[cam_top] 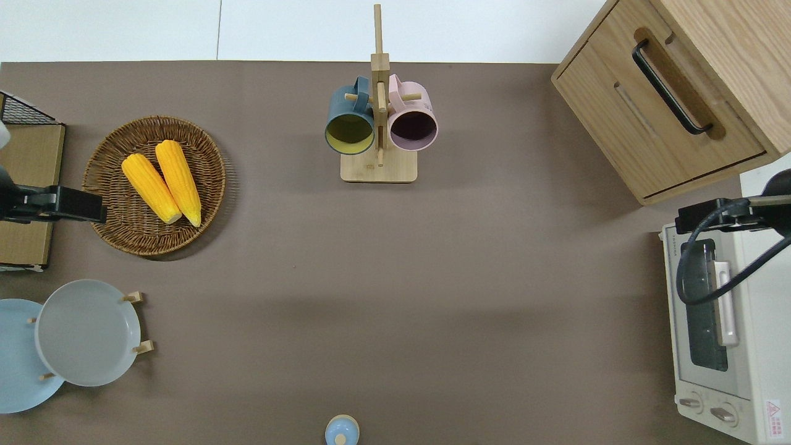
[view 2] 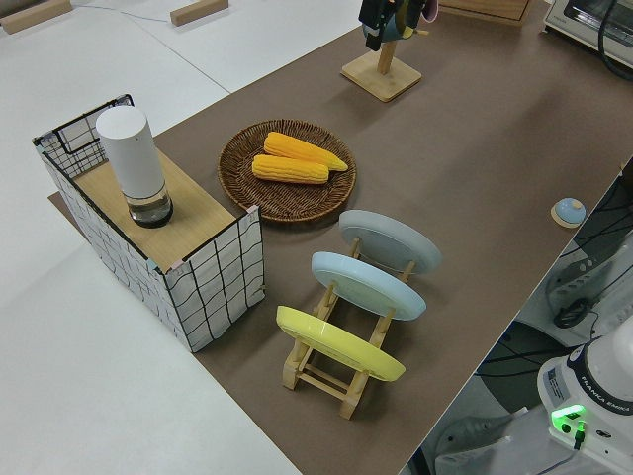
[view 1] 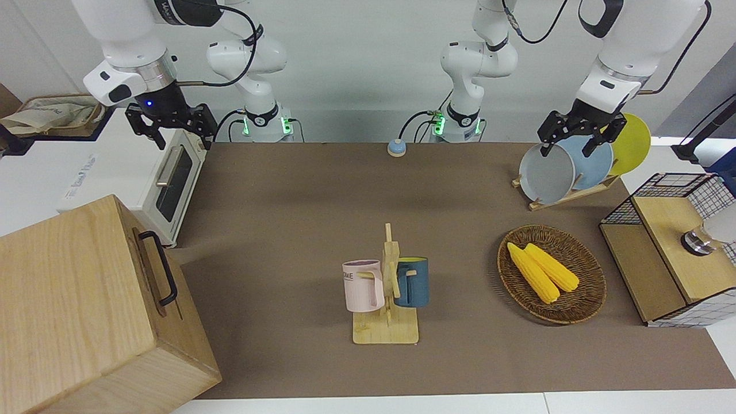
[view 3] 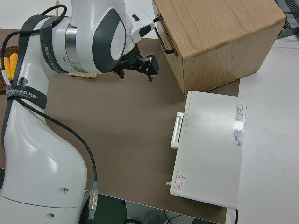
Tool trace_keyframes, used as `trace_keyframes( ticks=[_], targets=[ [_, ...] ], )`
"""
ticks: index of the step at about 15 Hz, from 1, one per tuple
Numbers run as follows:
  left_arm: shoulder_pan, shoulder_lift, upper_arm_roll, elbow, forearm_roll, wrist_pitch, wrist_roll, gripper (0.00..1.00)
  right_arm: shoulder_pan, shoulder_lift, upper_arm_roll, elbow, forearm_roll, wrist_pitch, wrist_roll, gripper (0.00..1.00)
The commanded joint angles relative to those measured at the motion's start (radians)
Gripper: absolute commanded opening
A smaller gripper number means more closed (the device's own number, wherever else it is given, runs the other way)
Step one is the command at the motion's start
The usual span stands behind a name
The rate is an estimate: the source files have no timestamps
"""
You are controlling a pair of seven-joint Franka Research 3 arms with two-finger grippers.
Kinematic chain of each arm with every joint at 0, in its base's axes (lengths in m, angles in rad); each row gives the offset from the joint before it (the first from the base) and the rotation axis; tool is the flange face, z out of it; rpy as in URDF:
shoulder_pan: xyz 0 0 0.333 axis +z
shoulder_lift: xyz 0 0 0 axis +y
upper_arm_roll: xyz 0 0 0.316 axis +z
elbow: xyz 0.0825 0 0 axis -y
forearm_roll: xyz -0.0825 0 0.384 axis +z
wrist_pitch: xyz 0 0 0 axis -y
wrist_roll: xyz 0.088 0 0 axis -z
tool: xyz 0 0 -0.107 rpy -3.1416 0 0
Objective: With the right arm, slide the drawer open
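Drawer (view 1: 154,275) shut, pale wood, black bar handle (view 1: 159,267). White toaster oven (view 1: 167,181) just beside, nearer robots. Right gripper (view 1: 171,133) over oven, fingers spread, empty. Left arm parked.

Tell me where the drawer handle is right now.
The black bar handle is on the closed drawer of the wood cabinet, at the right arm's end, farther from the robots than the toaster oven.

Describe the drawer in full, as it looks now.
The drawer is a wide, shallow pale-wood front with a black bar handle set in a recess. It sits shut, flush in the light-wood cabinet at the right arm's end of the table, farther from the robots than the toaster oven. Nothing touches it.
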Motion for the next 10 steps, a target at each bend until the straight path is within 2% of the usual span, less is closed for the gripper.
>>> trace_keyframes(
  ticks=[1, 7, 10],
  targets=[
    [-0.017, 0.012, 0.016, 0.020, 0.015, 0.001, 0.006, 1.00, -0.020, 0.010, 0.004, 0.021, -0.002, -0.059, 0.009, 0.990],
    [-0.017, 0.012, 0.016, 0.020, 0.014, 0.001, 0.006, 1.00, -0.020, 0.008, 0.006, 0.022, -0.001, -0.073, 0.007, 0.990],
    [-0.017, 0.012, 0.016, 0.020, 0.014, 0.001, 0.006, 1.00, -0.021, 0.010, 0.006, 0.037, -0.007, -0.074, 0.012, 0.990]
  ],
)
